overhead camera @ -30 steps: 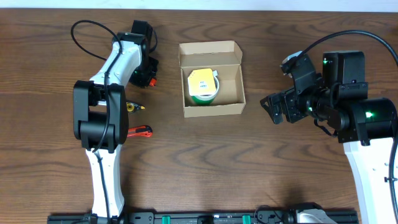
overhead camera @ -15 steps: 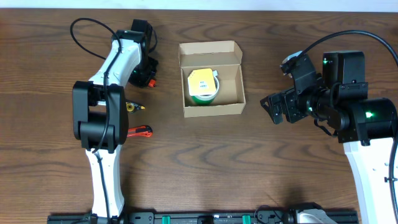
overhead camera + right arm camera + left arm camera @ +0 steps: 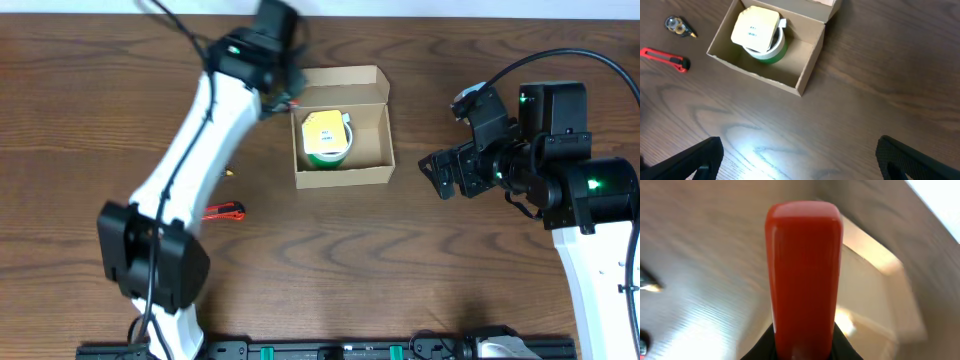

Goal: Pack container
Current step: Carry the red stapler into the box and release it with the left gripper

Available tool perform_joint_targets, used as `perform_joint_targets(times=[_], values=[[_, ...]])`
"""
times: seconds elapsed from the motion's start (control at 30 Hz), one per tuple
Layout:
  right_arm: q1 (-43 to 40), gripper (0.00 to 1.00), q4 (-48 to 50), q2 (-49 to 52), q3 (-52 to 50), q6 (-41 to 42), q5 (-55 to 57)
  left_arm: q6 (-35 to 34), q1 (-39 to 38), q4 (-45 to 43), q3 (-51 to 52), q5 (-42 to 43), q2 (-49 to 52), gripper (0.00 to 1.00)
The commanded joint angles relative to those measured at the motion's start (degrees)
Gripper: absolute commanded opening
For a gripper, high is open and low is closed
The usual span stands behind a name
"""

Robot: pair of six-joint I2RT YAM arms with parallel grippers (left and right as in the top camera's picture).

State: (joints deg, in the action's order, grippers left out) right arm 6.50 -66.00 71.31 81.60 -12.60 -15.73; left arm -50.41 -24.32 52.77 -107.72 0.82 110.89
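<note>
Overhead view: your left hand (image 3: pixel 283 92), clamped on a red rounded plastic block (image 3: pixel 804 270), hangs at the upper-left corner of the open tan cardboard box (image 3: pixel 345 177) on the brown wooden counter (image 3: pixel 330 260). A green tape roll (image 3: pixel 325 142) is already inside. This looks like the carry-in step. Next you need to centre over the free space, lower and release. Your right hand (image 3: pixel 797 150) gapes empty, well to the right.
</note>
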Motion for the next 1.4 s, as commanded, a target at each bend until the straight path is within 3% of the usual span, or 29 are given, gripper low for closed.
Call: perform_joint_targets(times=[0.0,0.2,0.47,1.13,1.2,1.23,1.37], values=[[-0.04,0.99,-0.02,-0.33,0.11,-0.74,-0.59,9.70,-5.40,-1.29,-0.55,2.10,0.37,0.05],[-0.04,0.99,-0.02,-0.33,0.11,-0.74,-0.59,16.41,-12.57,-4.13,-0.48,3.89,3.34,0.05],[-0.04,0.99,-0.02,-0.33,0.11,-0.74,-0.59,19.63,-14.29,-5.33,-0.37,9.75,7.89,0.06],[-0.04,0.99,0.00,-0.33,0.11,-0.74,-0.59,10.93,-14.80,-8.48,-0.39,10.86,13.51,0.06],[-0.04,0.99,-0.02,-0.33,0.11,-0.74,-0.59,10.64,-14.99,-9.01,-0.39,10.86,13.51,0.15],[-0.04,0.99,-0.02,-0.33,0.11,-0.74,-0.59,10.47,-15.06,-9.29,-0.39,10.91,13.51,0.27],[-0.04,0.99,0.00,-0.33,0.11,-0.74,-0.59,10.49,-15.15,-9.44,-0.39,11.30,13.51,0.51]])
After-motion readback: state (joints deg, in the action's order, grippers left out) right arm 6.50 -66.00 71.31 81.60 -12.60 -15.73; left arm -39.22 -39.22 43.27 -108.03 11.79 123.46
